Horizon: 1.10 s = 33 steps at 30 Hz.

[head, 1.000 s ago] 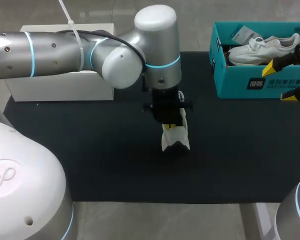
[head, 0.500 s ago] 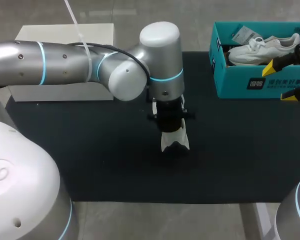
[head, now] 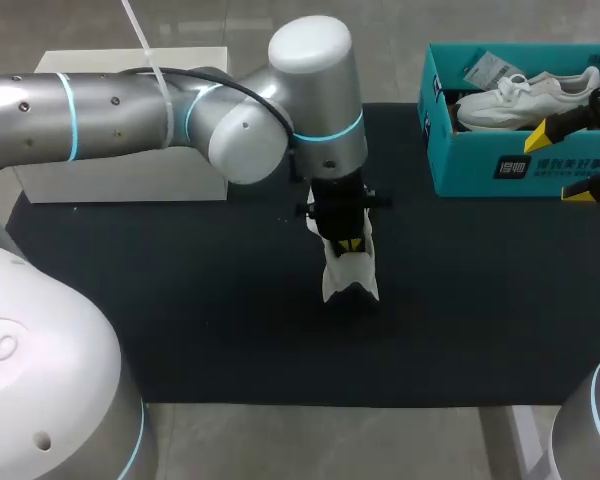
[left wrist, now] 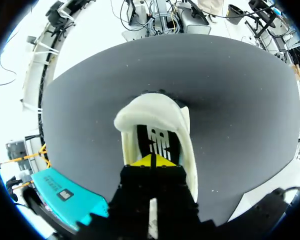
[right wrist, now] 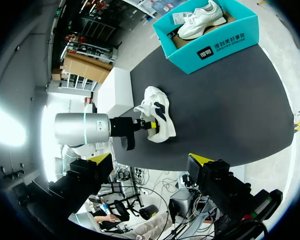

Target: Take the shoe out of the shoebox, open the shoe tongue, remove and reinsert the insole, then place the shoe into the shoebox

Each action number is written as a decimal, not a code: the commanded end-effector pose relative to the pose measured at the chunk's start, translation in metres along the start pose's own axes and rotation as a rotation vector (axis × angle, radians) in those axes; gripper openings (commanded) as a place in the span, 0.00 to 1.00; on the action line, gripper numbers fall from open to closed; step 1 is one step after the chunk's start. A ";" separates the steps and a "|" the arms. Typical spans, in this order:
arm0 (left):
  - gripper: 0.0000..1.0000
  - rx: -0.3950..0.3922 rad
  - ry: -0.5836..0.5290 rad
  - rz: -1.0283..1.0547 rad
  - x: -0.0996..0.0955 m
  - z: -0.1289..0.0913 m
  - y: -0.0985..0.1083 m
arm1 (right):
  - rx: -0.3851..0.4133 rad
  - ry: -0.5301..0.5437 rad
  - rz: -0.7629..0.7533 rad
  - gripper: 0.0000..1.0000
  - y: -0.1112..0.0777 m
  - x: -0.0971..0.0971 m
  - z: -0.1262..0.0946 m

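One white shoe [head: 350, 278], padded upper, dark printed insole [left wrist: 155, 142], stands mid-frame on black matte mat [head: 180, 300], left gripper [head: 350, 245] tips pressed together in its mouth. One matching shoe [head: 525, 95] lies in teal cardboard shoebox [head: 470, 165], upper right; right gripper [head: 565, 162] spread at its front.

The left arm [head: 130, 110] comes across to the middle of the desk [head: 180, 320], the left jaws pointing down into the mouth of a white shoe [head: 351, 278] (yellow tips just showing there). At the far right a teal shoebox [head: 500, 170] holds a second shoe [head: 525, 95]. The right jaws gape beside it.
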<state>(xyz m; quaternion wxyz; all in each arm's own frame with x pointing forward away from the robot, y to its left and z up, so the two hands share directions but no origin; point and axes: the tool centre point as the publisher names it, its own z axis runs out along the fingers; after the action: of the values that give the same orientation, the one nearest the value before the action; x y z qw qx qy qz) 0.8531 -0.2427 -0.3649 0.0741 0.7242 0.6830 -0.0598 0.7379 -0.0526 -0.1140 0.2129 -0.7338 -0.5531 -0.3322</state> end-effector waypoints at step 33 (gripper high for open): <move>0.00 0.000 0.021 0.010 -0.005 0.039 -0.022 | 0.001 -0.003 0.002 1.00 0.001 0.001 0.001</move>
<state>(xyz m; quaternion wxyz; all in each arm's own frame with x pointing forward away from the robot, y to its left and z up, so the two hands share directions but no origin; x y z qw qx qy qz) 0.8308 -0.2487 -0.3907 0.0695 0.7260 0.6825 -0.0474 0.7379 -0.0526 -0.1140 0.2129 -0.7338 -0.5530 -0.3322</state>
